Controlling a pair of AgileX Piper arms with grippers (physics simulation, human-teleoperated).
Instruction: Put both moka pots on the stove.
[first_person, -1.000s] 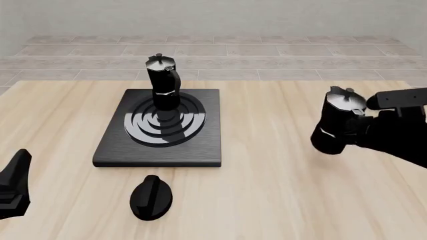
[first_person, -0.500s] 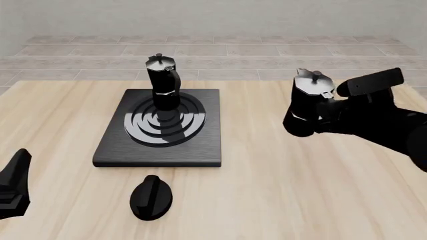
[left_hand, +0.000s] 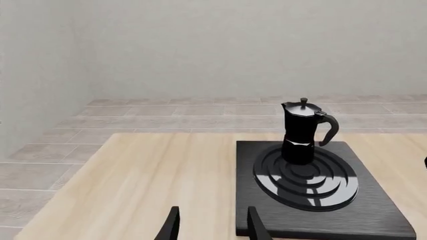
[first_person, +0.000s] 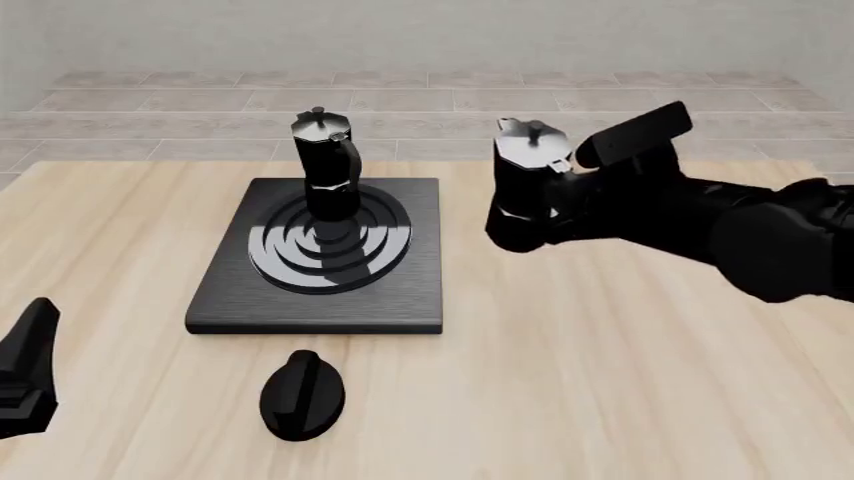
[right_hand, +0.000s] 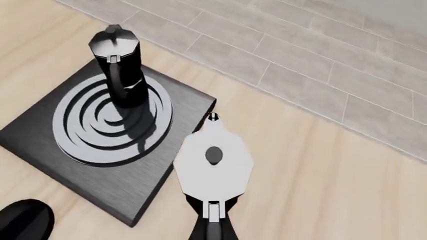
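On the stove (first_person: 320, 260), one moka pot (first_person: 324, 165) stands upright on the burner rings, at about twelve o'clock from their centre, with its handle toward three o'clock. The second moka pot (first_person: 527, 185) hangs in the air at three o'clock from the stove, just beside the slab's far right corner, tilted slightly with its lid leaning away from the stove. The right gripper (first_person: 567, 195) is clamped on it from the handle side, and the dark arm stretches off toward three o'clock. In the right wrist view this pot's silvery lid (right_hand: 213, 162) faces the camera, beside the stove corner. The left gripper (first_person: 24, 370) sits low at eight o'clock from the stove, well apart from both pots; in the left wrist view its fingers (left_hand: 255, 226) stand apart with nothing between them. A black oval knob (first_person: 303, 395) lies on the table (first_person: 601, 380) at six o'clock from the stove.
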